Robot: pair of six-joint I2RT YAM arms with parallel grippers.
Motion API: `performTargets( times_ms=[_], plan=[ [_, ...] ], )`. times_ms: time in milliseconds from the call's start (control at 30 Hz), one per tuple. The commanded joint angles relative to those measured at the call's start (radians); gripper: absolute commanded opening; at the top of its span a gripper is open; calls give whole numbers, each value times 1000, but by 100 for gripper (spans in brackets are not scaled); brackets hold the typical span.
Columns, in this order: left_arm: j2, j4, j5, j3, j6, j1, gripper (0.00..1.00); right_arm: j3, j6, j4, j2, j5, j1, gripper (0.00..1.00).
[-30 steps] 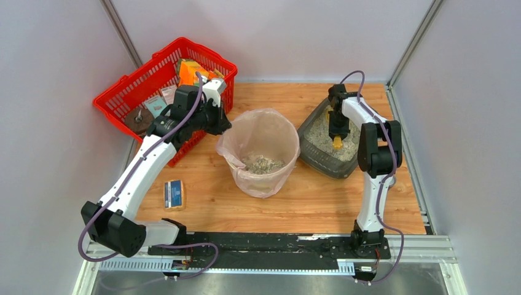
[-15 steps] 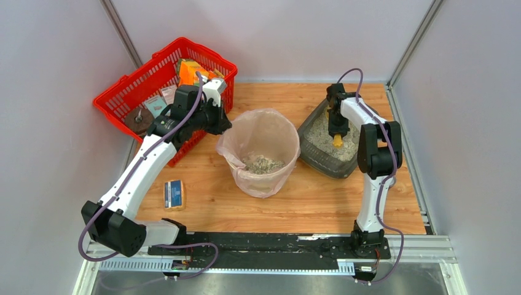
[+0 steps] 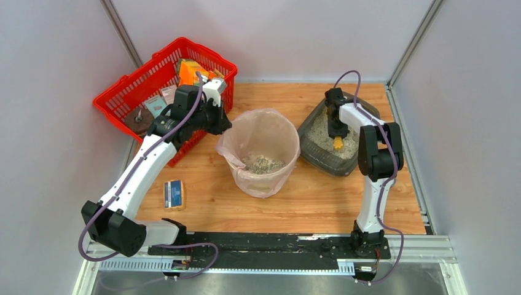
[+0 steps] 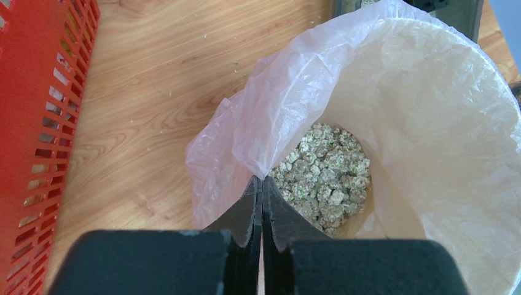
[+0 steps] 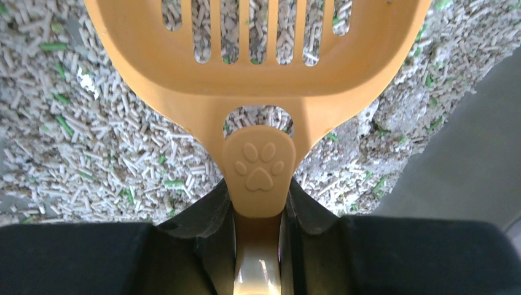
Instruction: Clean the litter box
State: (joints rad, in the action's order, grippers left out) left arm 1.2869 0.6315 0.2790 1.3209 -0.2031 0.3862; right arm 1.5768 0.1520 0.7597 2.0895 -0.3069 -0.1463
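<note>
The dark grey litter box [image 3: 316,158] sits at the right, filled with pale pellet litter [image 3: 318,131]. My right gripper [image 3: 336,131] is over it, shut on the handle of an orange slotted scoop [image 3: 337,143]. In the right wrist view the scoop [image 5: 264,55] hangs just above the litter [image 5: 92,141], its paw-print handle between the gripper [image 5: 259,203] jaws; nothing lies in the part of the scoop that shows. My left gripper [image 3: 222,126] is at the bin's left rim. In the left wrist view this gripper [image 4: 262,184] is shut, pinching the clear bag liner [image 4: 393,92].
The round beige bin [image 3: 261,184] stands mid-table with clumped litter [image 4: 325,172] at its bottom. A red mesh basket [image 3: 132,92] of goods fills the back left corner. A small blue box [image 3: 174,194] lies on the wood near the left arm. Grey walls close in both sides.
My right wrist has shifted slightly to the left and toward the front, carrying the scoop. The left arm has not moved.
</note>
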Motion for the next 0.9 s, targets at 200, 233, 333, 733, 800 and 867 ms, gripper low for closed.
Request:
performTargets(
  times_ms=[200,233,333,733,800,867],
  plan=[
    [2,-4,69,11,-27,10,0,24,60,7,-34,-31,-9,0],
    [0,-4,71,11,-27,10,0,44,63,42,-20,-9,-4,0],
    [-1,-3,63,9,-22,10,0,81,77,52,3,6,1,0],
    [0,-1,66,12,-25,10,0,-202,58,-169,-249,22,-1,0],
    [-1,-1,65,11,-24,10,0,-231,64,-171,-284,20,-1,0],
    [0,-1,65,11,-24,10,0,-264,72,-181,-319,29,-2,0]
  ],
)
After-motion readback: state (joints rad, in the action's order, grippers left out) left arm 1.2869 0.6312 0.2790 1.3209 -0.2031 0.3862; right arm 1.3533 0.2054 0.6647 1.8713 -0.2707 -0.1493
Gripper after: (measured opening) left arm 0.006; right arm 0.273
